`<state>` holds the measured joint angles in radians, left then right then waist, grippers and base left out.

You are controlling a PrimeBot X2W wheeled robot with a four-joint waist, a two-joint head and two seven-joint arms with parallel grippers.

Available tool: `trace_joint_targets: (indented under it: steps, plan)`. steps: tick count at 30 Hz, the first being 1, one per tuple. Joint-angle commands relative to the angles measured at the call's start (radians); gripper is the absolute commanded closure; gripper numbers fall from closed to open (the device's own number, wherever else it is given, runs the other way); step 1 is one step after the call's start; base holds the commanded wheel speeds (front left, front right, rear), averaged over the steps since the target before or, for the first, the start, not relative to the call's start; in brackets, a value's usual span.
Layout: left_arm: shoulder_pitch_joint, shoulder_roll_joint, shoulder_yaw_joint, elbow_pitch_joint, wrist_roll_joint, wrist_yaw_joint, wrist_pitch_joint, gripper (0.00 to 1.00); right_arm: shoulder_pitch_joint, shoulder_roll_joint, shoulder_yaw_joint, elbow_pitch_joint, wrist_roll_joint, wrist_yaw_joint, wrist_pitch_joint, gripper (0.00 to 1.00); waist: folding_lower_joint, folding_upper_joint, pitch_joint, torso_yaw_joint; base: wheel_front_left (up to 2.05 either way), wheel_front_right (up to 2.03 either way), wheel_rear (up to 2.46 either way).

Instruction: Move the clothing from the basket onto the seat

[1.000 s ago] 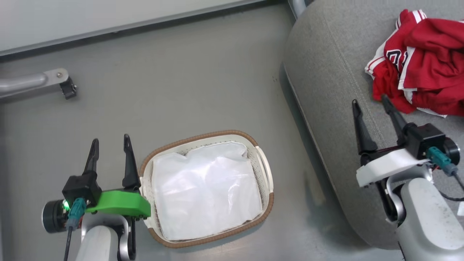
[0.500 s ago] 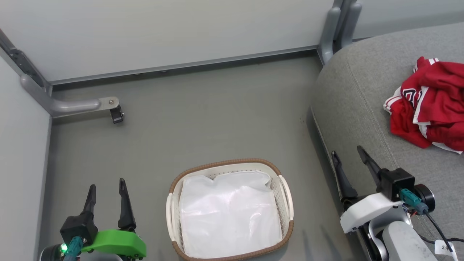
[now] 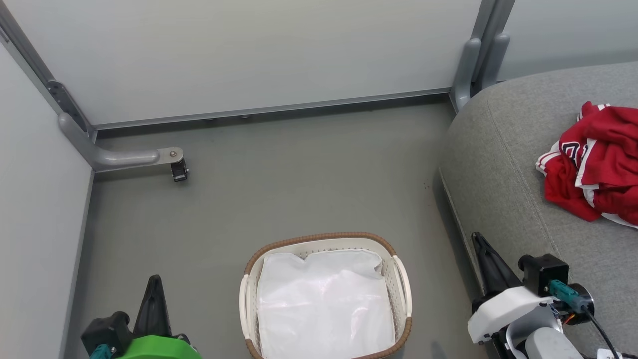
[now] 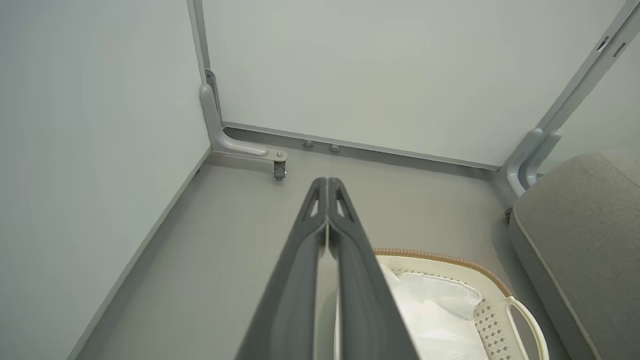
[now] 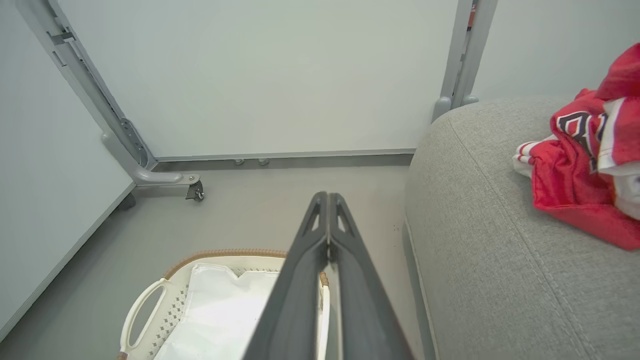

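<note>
**A:** What's nearest?

**B:** Both grippers, low in the head view. The left gripper (image 3: 154,284) and the right gripper (image 3: 479,242) are each clenched, fingers pressed together and empty. Half a second ago both were spread.

**A:** And the laundry basket?

**B:** The laundry basket (image 3: 324,237) sits on the floor (image 3: 299,174) between them, white liner (image 3: 324,304) inside. It shows lower than before, but the whole picture shifted, so the camera moved.

**A:** The clothing?

**B:** The red jersey and shorts (image 3: 595,164) lie crumpled on the grey sofa cushion (image 3: 498,164), well apart from the right gripper. Beyond stands a pale wall panel (image 3: 259,55).
</note>
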<state>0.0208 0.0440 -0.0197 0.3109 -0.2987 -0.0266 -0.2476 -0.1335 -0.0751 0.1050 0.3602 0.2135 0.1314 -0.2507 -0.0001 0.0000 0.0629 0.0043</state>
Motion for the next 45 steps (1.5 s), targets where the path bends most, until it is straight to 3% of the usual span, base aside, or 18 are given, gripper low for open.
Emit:
trace_joint_targets:
  steps: [1,22,45]
  plan:
    - [-0.014,0.003,0.011,-0.012,-0.048,-0.006,0.012,1.0,-0.015,-0.003,-0.013,-0.017,0.052,0.0,0.013,1.0,0.0001,0.0,-0.001,0.0,0.0,0.0,0.0]
    - [-0.045,0.005,0.042,-0.032,-0.39,-0.033,0.103,1.0,-0.002,0.004,-0.068,-0.048,0.416,0.0,0.106,1.0,0.0001,0.0,-0.011,-0.001,0.0,0.0,0.0]
    - [-0.075,0.006,0.071,-0.044,-0.68,-0.056,0.185,1.0,0.007,0.01,-0.116,-0.071,0.724,0.0,0.188,1.0,0.0001,0.0,-0.022,-0.002,0.0,0.0,0.0]
